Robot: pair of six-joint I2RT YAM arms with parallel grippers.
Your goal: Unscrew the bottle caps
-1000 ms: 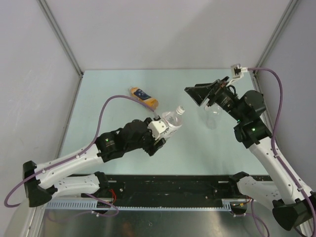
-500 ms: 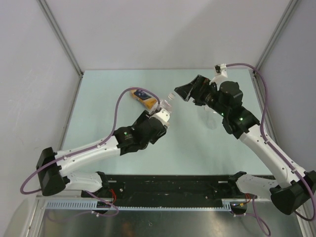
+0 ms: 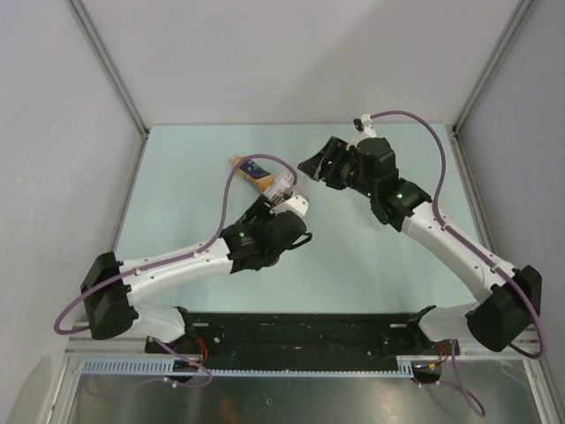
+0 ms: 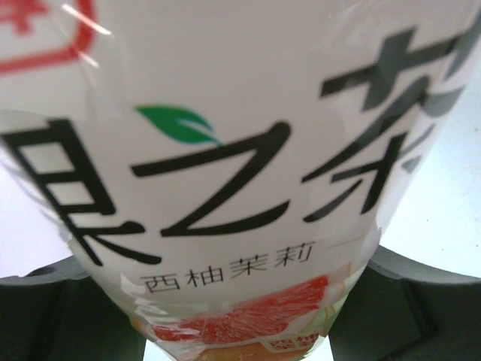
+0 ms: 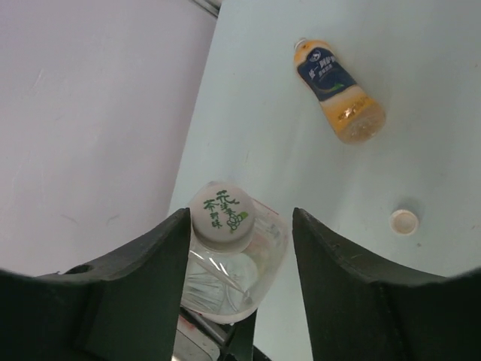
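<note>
1. The whitish round plastic cap with green print [image 5: 222, 208] is on the neck of the clear plastic bottle with the white Chinese-lettered label [image 4: 225, 150], so it is not off yet. The bottle is held off the table.
2. The left gripper [image 4: 240, 289] is clamped around that bottle's labelled body, with a dark finger on each side in the left wrist view.
3. The right gripper [image 5: 239, 218] straddles the cap with its jaws apart. One finger [image 5: 150, 278] is at the cap's rim and the other stands clear, so there is no grip on the cap.
4. Step in hand, as I read it: pinch the cap, then twist.
   - Centre the jaws on the cap first. It sits off toward one finger.
   - Close on the cap's side wall only, not on the bottle's shoulder.
   - Line up the wrist's roll axis with the bottle's neck.
   - Keep the left clamp firm so the bottle doesn't spin.
5. Beyond the held bottle, an orange plastic bottle with a dark blue label [image 5: 338, 94] lies on the pale green table [image 5: 248, 113].
6. A loose small white round cap [image 5: 403, 221] lies on the table between the two bottles, off to the side.
</note>
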